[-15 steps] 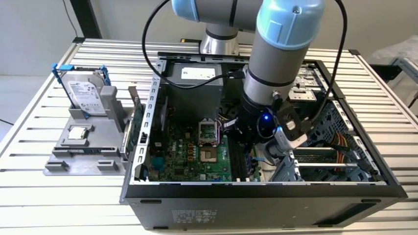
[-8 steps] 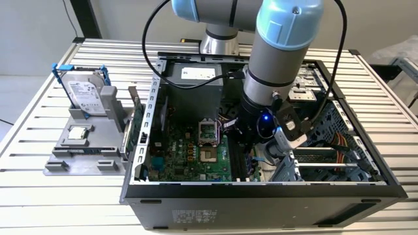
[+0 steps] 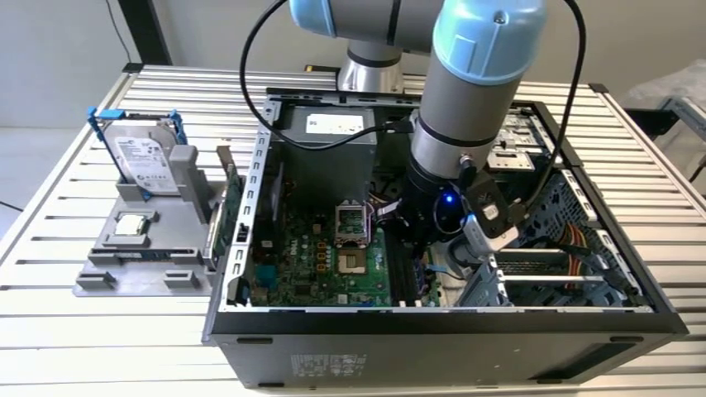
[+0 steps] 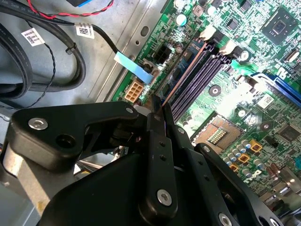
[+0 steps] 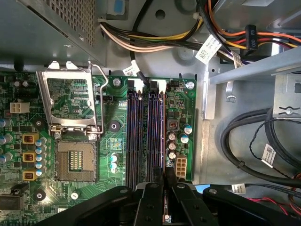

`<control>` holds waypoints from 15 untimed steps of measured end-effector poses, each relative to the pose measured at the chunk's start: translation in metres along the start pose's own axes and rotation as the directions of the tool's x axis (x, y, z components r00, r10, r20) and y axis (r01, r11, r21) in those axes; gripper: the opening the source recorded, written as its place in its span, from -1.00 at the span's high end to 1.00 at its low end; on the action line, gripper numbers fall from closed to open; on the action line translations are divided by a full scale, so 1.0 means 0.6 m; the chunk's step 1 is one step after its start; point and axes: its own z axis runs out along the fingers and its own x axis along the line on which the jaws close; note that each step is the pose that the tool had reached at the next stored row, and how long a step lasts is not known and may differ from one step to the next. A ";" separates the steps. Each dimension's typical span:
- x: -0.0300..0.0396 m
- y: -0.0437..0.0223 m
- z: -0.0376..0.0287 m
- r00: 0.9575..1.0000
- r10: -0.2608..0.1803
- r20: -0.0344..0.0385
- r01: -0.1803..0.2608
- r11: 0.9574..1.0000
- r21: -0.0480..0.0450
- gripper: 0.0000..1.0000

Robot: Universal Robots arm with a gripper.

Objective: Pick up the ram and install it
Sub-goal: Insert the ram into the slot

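Slatted metal table [image 3: 99, 331], open computer case [image 3: 441, 318], second wrist view has jaws pinching ram [image 4: 181, 77] edge-on over slots [image 4: 200, 77]

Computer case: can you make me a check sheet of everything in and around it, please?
Surface: slatted metal table, carrying the open computer case.
Job's things: ram, held edge-on and lined up along the black slots on the motherboard; whether it is seated cannot be told.
Clutter: hard drive standing in a grey holder at the exterior view's left.
Grippers: end effector, pinched shut on the ram, low inside the case.
Cables: coloured wire bundle beyond the slots; black cable looping off the arm.
Surroundings: pale wall behind the table, black post at the back left, metal frame at the exterior view's right edge.
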 end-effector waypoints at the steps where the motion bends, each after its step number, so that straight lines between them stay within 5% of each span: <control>1: 0.000 0.000 0.000 1.000 0.000 0.000 0.000 1.000 0.000 1.00; 15: 0.003 0.000 -0.005 1.000 0.005 0.000 -0.005 1.000 0.000 1.00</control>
